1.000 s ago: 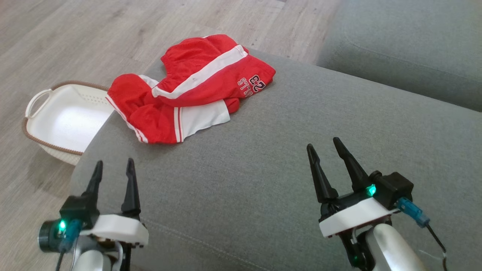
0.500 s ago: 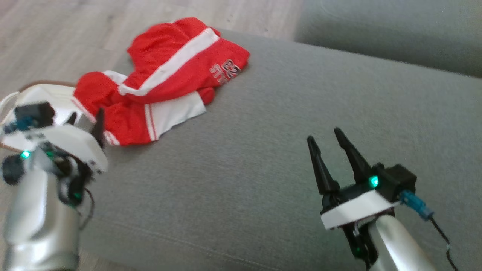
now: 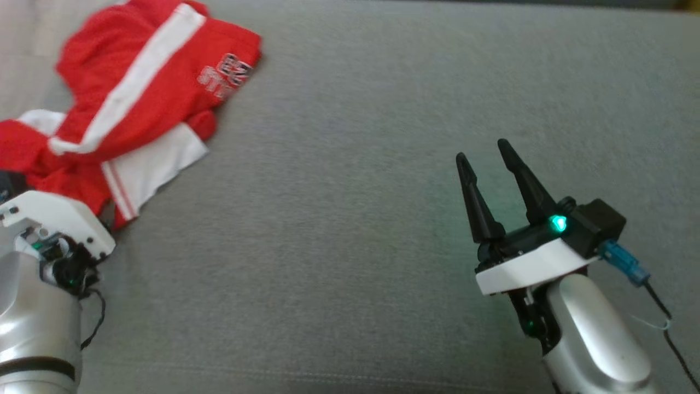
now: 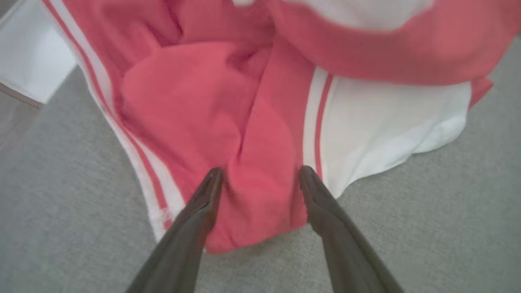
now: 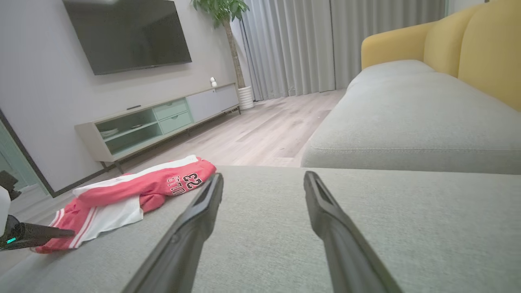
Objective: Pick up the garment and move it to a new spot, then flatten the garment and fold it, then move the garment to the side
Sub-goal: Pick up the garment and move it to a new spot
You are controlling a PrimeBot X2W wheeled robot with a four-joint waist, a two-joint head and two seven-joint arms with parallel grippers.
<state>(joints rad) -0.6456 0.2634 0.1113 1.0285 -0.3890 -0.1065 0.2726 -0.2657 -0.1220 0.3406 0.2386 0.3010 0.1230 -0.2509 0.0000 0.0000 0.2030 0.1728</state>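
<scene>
Head view: the garment, red shorts w/ white stripes, is lying crumpled at the top-left of the grey sofa cushion. The L arm is reaching in at lower left, its white wrist plate sitting right at the garment's near edge & covering its fingers. The R tool is sitting over bare cushion at lower right, well apart from the garment, w/ its fingers standing apart & nothing btwn them.

L wrist view: the L tool is pointing at the garment, fingers standing apart & straddling a red fold near the hem. Can't tell if the tips are touching cloth. Grey cushion is showing on both sides & below.

R wrist view: the R tool's fingers are standing apart over the cushion. The garment is lying at the cushion's far-left edge, w/ a dark finger of the L tool just beside its near corner. Beyond, a wood floor, a TV hanging on the wall, a low cabinet, curtains & a second grey seat w/ a yellow backrest are showing.
</scene>
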